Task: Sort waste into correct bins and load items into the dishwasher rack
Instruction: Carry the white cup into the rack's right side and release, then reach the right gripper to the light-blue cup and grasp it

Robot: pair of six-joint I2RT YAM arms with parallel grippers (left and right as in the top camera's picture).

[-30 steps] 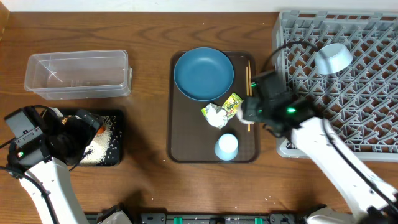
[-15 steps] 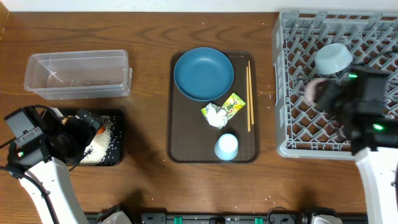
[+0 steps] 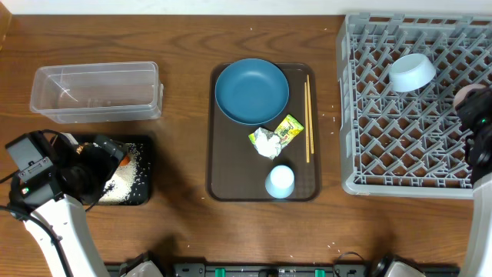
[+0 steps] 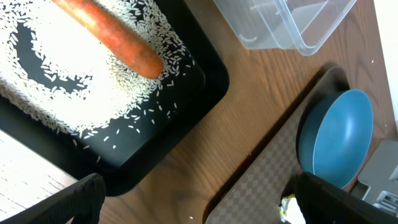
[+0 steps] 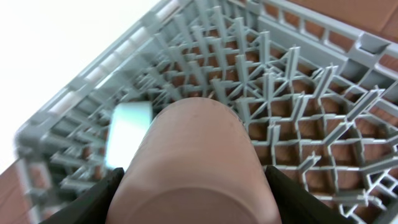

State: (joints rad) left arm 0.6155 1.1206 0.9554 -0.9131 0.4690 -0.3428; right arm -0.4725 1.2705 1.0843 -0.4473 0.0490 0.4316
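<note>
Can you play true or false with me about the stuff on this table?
The carrot lies on rice in the black tray. True.
The clear tub holds the paper. False: the tub looks empty; the paper is on the brown tray.
The right gripper holds a cup above the rack. True.
The pale bowl sits on the brown tray. False: it is in the rack.
The left gripper is shut. False: it is open.
</note>
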